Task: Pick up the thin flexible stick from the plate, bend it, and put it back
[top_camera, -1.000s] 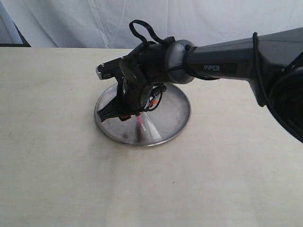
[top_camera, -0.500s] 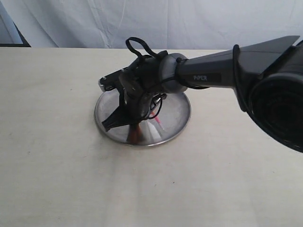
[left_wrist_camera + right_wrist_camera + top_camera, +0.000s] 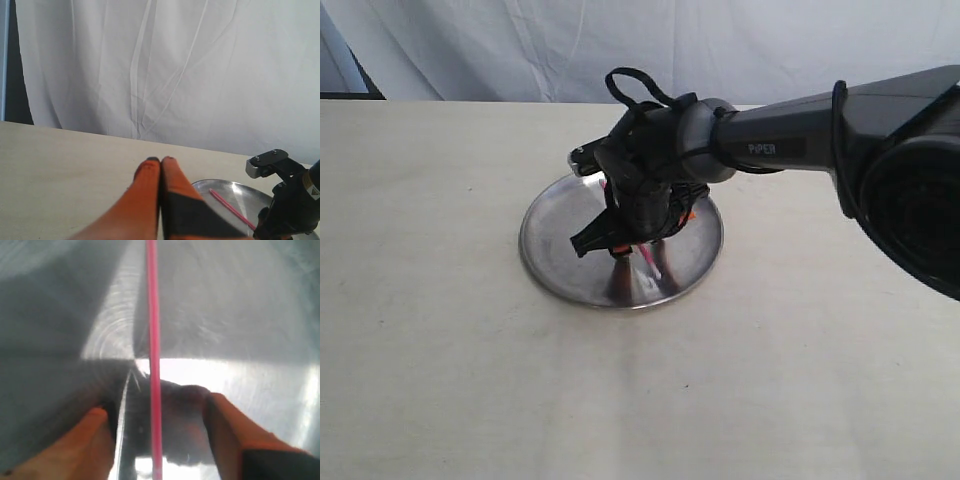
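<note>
Right wrist view: straddling the thin flexible stick [image 3: 151,315] with the right gripper [image 3: 157,407] spread wide, not pinching it. Stick lying straight and flat on the plate [image 3: 240,300], toward the tabletop's [image 3: 440,350] far edge. Seemingly working the pick-up step; next needing a centred squeeze and a gentle lift. Reaching in low, wrist pitching steeply down. Holding the left gripper [image 3: 161,161] pressed shut, empty, off the plate.

The plate [image 3: 552,222] sits on the surface [image 3: 470,380] near its middle, with a curtain [image 3: 740,45] hanging behind. The thin flexible stick [image 3: 152,340] lies in the plate. The right pincer [image 3: 157,415], reaching in from the right, hangs over the plate with the stick between its two fingers. The left pincer [image 3: 161,161] is over the surface, apart from the plate.
</note>
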Controlling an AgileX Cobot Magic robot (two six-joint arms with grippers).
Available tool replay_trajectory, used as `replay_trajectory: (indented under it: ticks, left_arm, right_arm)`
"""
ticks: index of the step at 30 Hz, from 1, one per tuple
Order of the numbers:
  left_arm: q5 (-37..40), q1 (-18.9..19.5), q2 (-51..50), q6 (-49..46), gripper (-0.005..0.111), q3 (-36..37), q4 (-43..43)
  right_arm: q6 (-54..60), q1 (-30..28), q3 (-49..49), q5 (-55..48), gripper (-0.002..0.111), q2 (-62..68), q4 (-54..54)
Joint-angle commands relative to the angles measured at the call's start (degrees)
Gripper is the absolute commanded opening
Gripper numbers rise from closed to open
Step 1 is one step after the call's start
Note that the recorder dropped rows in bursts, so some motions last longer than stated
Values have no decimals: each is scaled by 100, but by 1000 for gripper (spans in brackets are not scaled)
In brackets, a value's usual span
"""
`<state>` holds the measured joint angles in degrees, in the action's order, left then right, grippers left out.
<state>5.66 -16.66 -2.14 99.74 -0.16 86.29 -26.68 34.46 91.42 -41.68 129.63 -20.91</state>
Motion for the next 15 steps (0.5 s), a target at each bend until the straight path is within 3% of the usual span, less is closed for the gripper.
replay_trajectory:
  ticks: [1,2,5,15]
  left_arm:
    - [11,-54,9,11,0,16,23]
    - [11,-54,9,11,0,16,23]
    - [11,-54,9,11,0,16,23]
    - [11,-54,9,11,0,16,23]
  right_arm:
    - [12,-28,-25,-110,39,133,6]
    - [12,-28,-25,-153,24,174,6]
    - [12,-28,-25,-195,-1,225,6]
    - [176,-28,-25,-258,-1,142,-26]
